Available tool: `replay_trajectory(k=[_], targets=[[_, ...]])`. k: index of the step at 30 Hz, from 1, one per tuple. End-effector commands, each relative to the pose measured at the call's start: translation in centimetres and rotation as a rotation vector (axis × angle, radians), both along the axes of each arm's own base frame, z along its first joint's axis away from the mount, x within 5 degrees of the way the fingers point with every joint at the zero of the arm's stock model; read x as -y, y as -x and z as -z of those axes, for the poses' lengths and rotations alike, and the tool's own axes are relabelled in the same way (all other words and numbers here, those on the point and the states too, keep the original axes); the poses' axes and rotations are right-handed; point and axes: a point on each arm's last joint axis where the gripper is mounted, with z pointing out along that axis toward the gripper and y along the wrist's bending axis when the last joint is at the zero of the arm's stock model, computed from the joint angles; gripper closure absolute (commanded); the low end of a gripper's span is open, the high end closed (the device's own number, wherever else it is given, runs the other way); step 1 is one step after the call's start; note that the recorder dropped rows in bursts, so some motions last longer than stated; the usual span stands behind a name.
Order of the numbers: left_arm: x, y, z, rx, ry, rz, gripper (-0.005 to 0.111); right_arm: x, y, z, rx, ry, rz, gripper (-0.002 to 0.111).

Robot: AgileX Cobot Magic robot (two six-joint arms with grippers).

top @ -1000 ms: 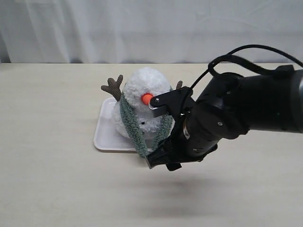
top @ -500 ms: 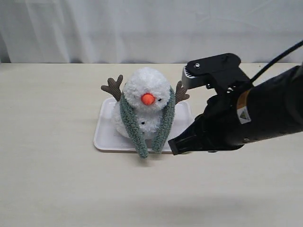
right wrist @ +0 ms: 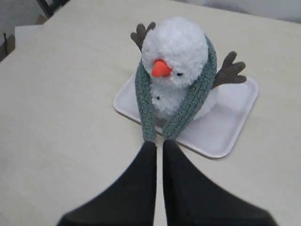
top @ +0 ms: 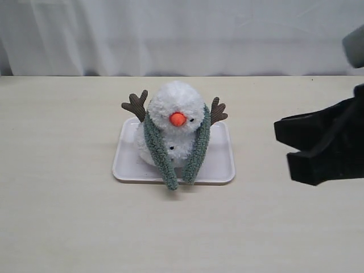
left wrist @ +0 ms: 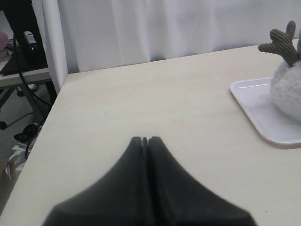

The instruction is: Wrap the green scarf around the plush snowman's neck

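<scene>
The plush snowman [top: 177, 99] sits upright on a white tray [top: 219, 169], orange nose facing forward. The green scarf [top: 156, 147] is draped behind its neck. Both ends hang down its front and reach the tray's front rim, side by side and uncrossed. My right gripper [top: 282, 149] hovers well to the right of the tray. In the right wrist view, the right gripper [right wrist: 159, 143] has its jaws a narrow gap apart with nothing between them, and the scarf [right wrist: 197, 96] ends lie just beyond. My left gripper [left wrist: 145, 139] is shut and empty over bare table, far from the snowman [left wrist: 288, 92].
A white curtain [top: 182, 34] hangs behind the beige table [top: 68, 216]. The left wrist view shows the table's side edge [left wrist: 44, 132] with dark equipment and cables beyond it. Two brown twig arms stick up above the tray [left wrist: 263, 115].
My right arm has pulled back to the right, away from the snowman's front. The scarf ends it was near now hang free, and the snowman is fully uncovered.
</scene>
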Motion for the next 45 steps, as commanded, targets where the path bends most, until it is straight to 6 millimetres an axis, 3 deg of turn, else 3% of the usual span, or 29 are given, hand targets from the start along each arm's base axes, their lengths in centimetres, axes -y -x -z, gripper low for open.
replay_trajectory(k=[1,13,22,45], targets=[[0.0,0.0,0.0,0.007,0.009,0.003,0.107,1.7,1.7,-1.3,0.074,-0.04,-0.004,0.104],[0.0,0.0,0.0,0.007,0.009,0.003,0.107,6.4,6.7,-2.8,0.148,-0.117,0.028,0.104],[0.0,0.0,0.0,0.007,0.009,0.003,0.107,8.6,9.0,-3.5,0.236,-0.199,0.03,0.104],[0.0,0.0,0.0,0.007,0.009,0.003,0.107,10.3,11.0,-3.7,0.31,-0.271,0.032,0.104]])
